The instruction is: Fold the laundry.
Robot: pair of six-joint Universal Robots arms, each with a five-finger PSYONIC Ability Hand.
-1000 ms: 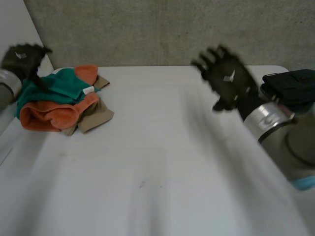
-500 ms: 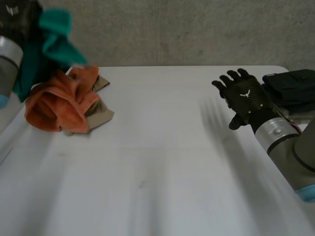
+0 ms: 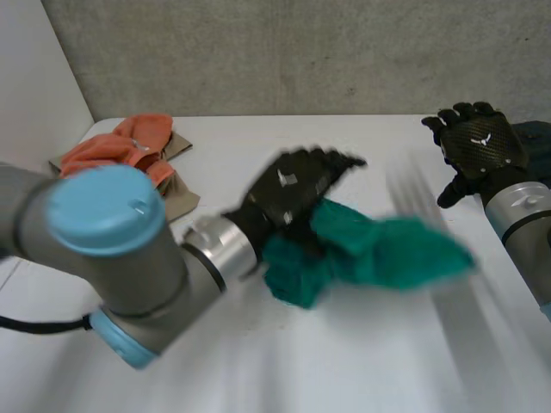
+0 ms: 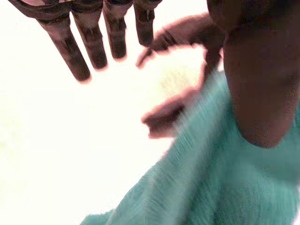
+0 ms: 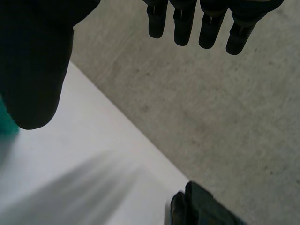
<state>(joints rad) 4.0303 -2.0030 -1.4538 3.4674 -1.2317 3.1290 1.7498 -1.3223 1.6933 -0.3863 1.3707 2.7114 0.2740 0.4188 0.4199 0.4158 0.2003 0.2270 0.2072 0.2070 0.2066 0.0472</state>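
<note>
A green cloth (image 3: 370, 249) hangs from my left hand above the middle of the white table (image 3: 258, 361), blurred with motion. My left hand (image 3: 293, 194) is just over its near-left end, fingers stretched out straight. In the left wrist view the fingers (image 4: 93, 42) are straight and apart, and the green cloth (image 4: 225, 187) hangs under the thumb, with nothing curled round it. My right hand (image 3: 478, 146) is raised at the table's far right, fingers straight and spread, holding nothing. In its wrist view the right hand (image 5: 33, 61) is bare.
A pile of laundry sits at the far left: an orange cloth (image 3: 120, 151) on a tan cloth (image 3: 176, 202). A dark folded item (image 3: 534, 138) lies at the far right corner, also seen past the right hand's fingertips as a dark shape (image 5: 201, 208). A grey wall stands behind the table.
My left hand lifted the green cloth off the pile, swung it to the middle of the table and its fingers straightened. My right hand drew back to the far right.
</note>
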